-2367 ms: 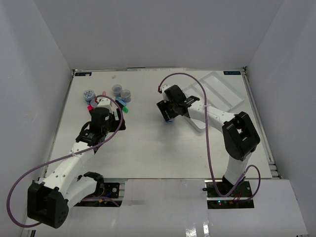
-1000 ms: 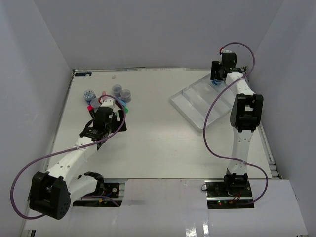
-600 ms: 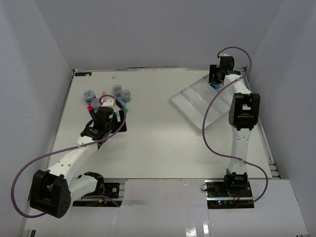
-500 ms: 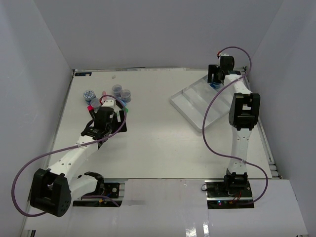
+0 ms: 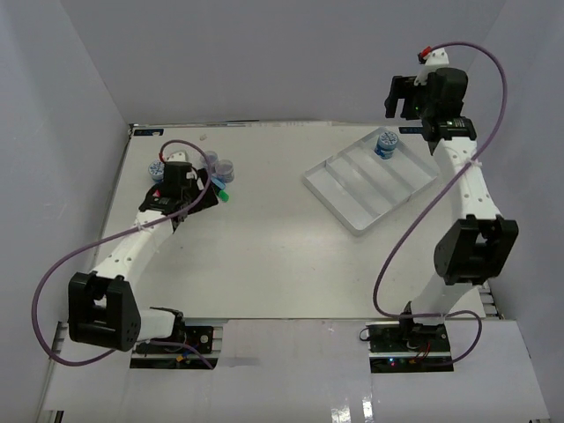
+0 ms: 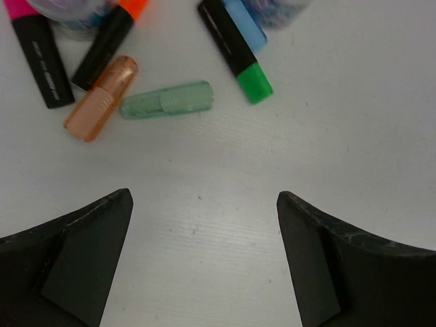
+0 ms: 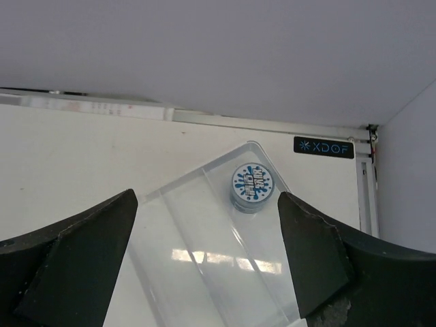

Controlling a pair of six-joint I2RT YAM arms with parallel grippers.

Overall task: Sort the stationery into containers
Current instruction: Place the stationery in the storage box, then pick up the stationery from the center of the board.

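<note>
**Left side.** The left fingers [image 6: 68, 262] are spread apart and empty, poised over the unsorted stationery on the surface [image 5: 264, 247]. Ahead of them lie a pink marker [image 6: 34, 58], an orange marker [image 6: 103, 48], an orange translucent piece [image 6: 101, 99], a green translucent piece [image 6: 167, 99] just beside it, a green marker [image 6: 238, 58] and a blue marker [image 6: 245, 24]. Loose jars [image 5: 226, 166] stand at the far edge of this group.

**Right side.** One jar [image 7: 252, 186] sits upright, lid up, in the far corner of the tray [image 5: 366, 207]. The right fingers [image 7: 75, 262] are released and empty, raised well above that end.

**Step in hand.** Judged from this layout, one jar is sorted. The rest of the stationery waits outside the tray.

**Next move.** The left fingers should descend on one item. The green translucent piece is nearest and has free room on both long sides. The fingers should close across its narrow axis without nudging the orange piece.

**View differences.**
- Left wrist view: shows the two translucent pieces and each marker's colour, which the arm partly covers in the top view.
- Top view: shows both arms, the whole tray and the wide gap from the group to the tray.
- Right wrist view: shows the lid pattern and the corner seating.
</note>
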